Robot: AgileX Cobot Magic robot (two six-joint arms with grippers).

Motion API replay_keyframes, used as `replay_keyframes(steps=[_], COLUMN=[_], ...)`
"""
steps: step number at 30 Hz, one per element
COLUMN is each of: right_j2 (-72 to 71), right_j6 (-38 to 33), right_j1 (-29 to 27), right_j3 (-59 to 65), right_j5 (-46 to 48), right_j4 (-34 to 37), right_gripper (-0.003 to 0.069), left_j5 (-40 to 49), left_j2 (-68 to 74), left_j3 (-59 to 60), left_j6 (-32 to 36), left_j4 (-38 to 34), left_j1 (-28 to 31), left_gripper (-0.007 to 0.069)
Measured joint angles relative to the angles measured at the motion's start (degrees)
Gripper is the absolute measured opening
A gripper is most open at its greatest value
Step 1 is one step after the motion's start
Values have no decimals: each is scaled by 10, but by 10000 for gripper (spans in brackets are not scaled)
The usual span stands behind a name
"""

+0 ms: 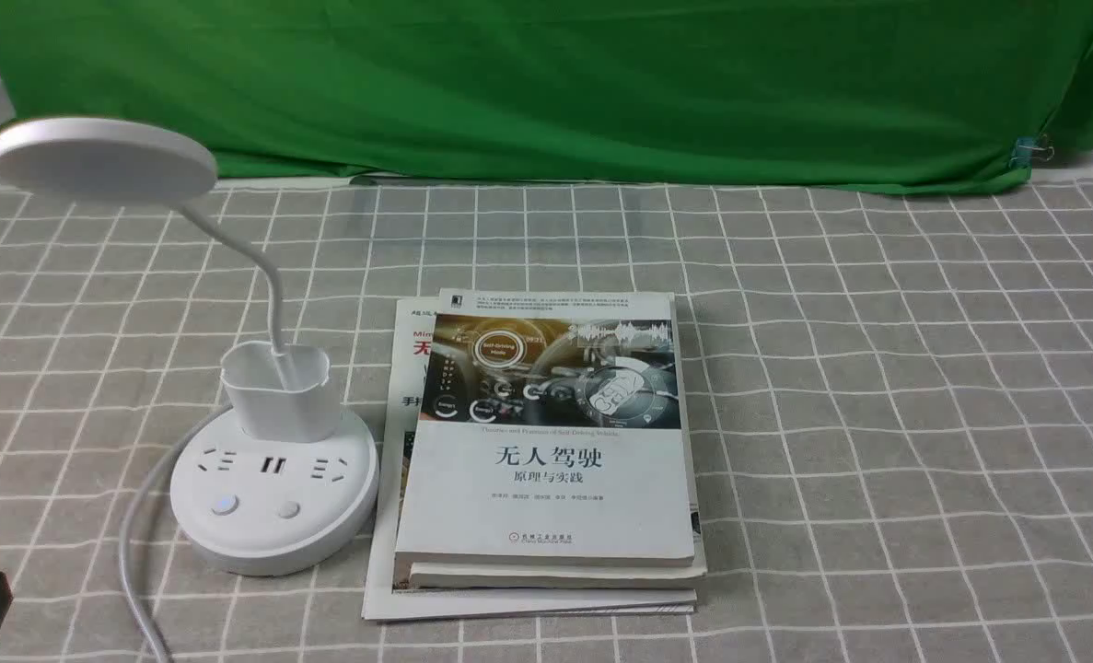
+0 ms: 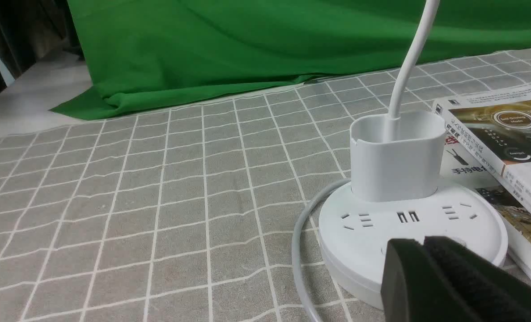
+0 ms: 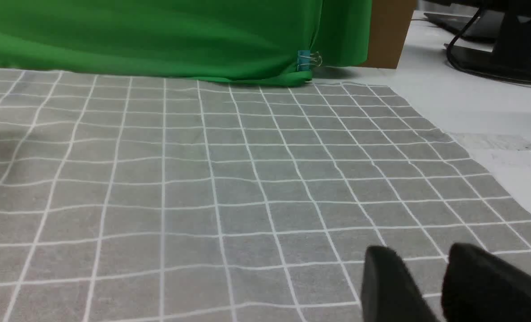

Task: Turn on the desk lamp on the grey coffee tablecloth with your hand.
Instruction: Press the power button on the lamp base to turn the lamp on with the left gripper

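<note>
The white desk lamp (image 1: 279, 497) stands upright on the grey grid-lined tablecloth (image 1: 841, 414), toward the left side of the front view. Its round base carries sockets, with two buttons on the side nearer the camera; one button has a bluish tint. A cup-shaped holder (image 1: 284, 396) rises from the back part of the base, and from it the thin neck (image 1: 242, 241) bends up and over to the left, ending in a flat disc head (image 1: 104, 161). The underside of the head looks grey and unlit. A grey cable (image 1: 132, 543) curves around the left side of the base and runs toward the near edge of the front view. Just to the right of the lamp lies a stack of books (image 1: 546, 460), the top one showing a car interior on its cover. Behind the tablecloth hangs a green cloth (image 1: 546, 83), with a blue binder clip (image 1: 1025, 152) fixed to it near its right end. In the left wrist view, the fingers of the left gripper (image 2: 419, 241) are together with nothing between them, and they hide part of the lamp base. In the right wrist view, the fingers of the right gripper (image 3: 419, 255) are parted, with only tablecloth visible between their tips.
</note>
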Motion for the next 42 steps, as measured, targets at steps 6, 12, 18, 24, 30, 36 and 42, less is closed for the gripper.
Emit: replay_keyframes(steps=[6, 12, 18, 24, 30, 36, 42], right_j2=[0, 0, 0, 0, 0, 0, 0], right_j6=[0, 0, 0, 0, 0, 0, 0], right_j1=[0, 0, 0, 0, 0, 0, 0], right_j3=[0, 0, 0, 0, 0, 0, 0], right_j5=[0, 0, 0, 0, 0, 0, 0], right_j4=[0, 0, 0, 0, 0, 0, 0], right_gripper=[245, 245, 245, 245, 245, 245, 245], left_j5=[0, 0, 0, 0, -29, -162, -299], left_j2=[0, 0, 0, 0, 0, 0, 0], left_j3=[0, 0, 0, 0, 0, 0, 0], left_j6=[0, 0, -2, -2, 5, -4, -65], left_j4=[0, 0, 0, 0, 20, 3, -2], left_j1=[0, 0, 0, 0, 0, 0, 0], left_gripper=[19, 19, 19, 19, 19, 19, 19])
